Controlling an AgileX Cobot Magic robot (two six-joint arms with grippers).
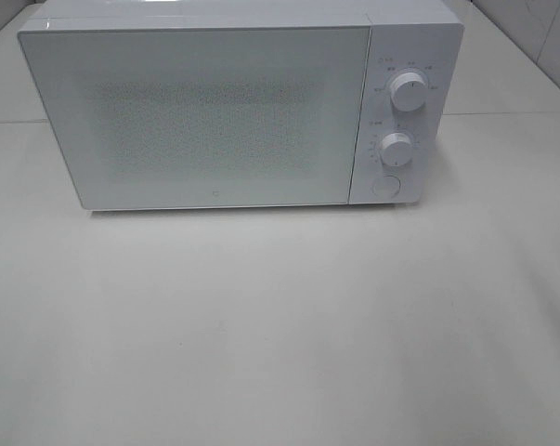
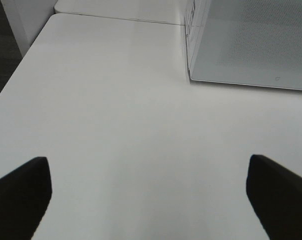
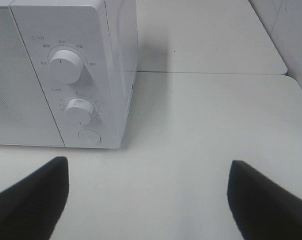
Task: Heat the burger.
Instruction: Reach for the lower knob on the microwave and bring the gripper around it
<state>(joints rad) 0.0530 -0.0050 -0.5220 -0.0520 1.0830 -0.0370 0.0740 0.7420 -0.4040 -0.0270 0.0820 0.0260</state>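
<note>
A plain white tabletop (image 1: 280, 325) is seen, on which a boxy white microwave oven (image 1: 205, 102) is stood, its speckled glass door (image 1: 196, 111) closed. A round white upper knob (image 1: 408, 91), a lower knob (image 1: 397, 147) and a round button (image 1: 384, 186) are set in its right panel. The left gripper (image 2: 148, 170) is spread wide above the table, with nothing held. The right gripper (image 3: 148, 167) is likewise spread and empty, near the knob panel. Where the burger is cannot be told.
</note>
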